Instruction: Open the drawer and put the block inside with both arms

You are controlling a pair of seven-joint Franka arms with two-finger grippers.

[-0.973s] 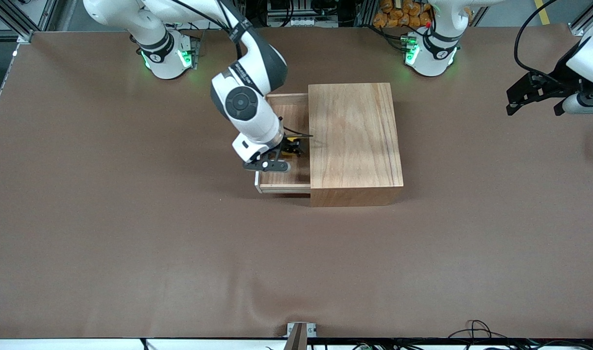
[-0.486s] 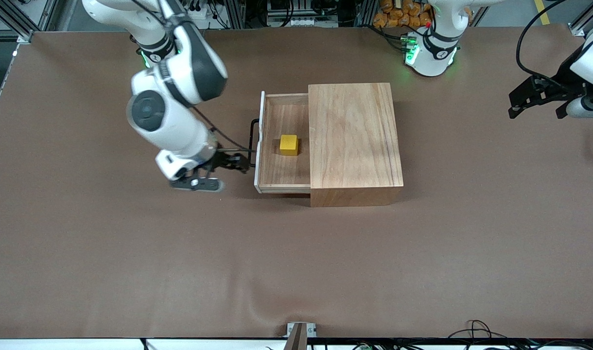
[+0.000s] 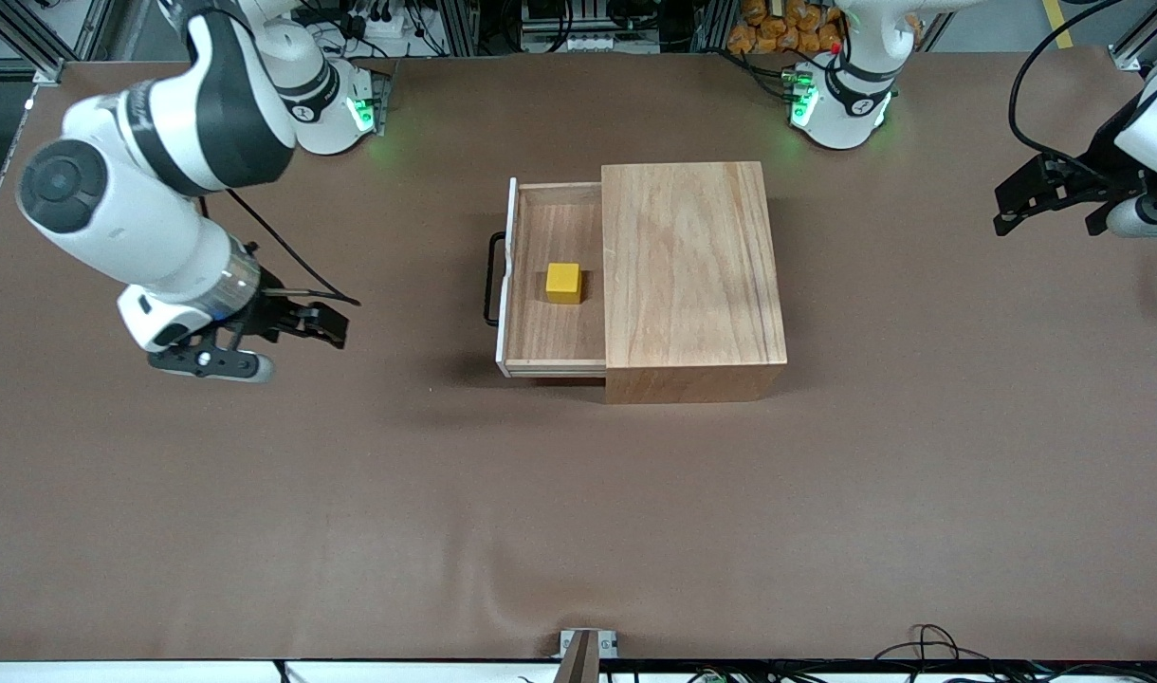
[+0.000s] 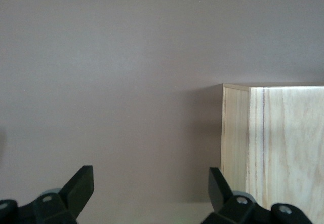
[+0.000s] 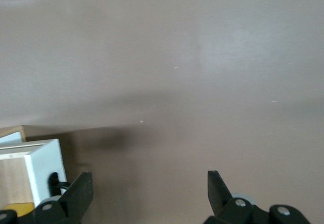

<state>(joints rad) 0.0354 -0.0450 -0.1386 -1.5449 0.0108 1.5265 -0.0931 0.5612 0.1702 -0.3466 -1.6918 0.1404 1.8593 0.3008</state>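
Observation:
The drawer (image 3: 552, 337) stands pulled out of the light-wood box (image 3: 692, 270) toward the right arm's end of the table. Its white front panel (image 3: 506, 285) carries a black bar handle (image 3: 489, 280). The yellow block (image 3: 563, 283) rests on the drawer floor, touched by nothing. My right gripper (image 3: 324, 324) hangs open and empty over bare table, well away from the handle. In the right wrist view the gripper (image 5: 149, 183) faces the table, with the drawer front (image 5: 43, 165) and a bit of the block (image 5: 20, 211) at the edge. My left gripper (image 3: 1043, 216) waits open and empty at the left arm's end; its own view (image 4: 150, 183) shows the box (image 4: 276, 148).
Brown matting (image 3: 578, 512) covers the whole table. Both green-lit arm bases (image 3: 337, 104) (image 3: 839, 100) stand along the edge farthest from the front camera. A small bracket (image 3: 586, 650) and cables sit at the nearest edge.
My right gripper has drawn back from over the block in the drawer, toward the right arm's end of the table. The block stays in the drawer. The left arm has hardly moved.

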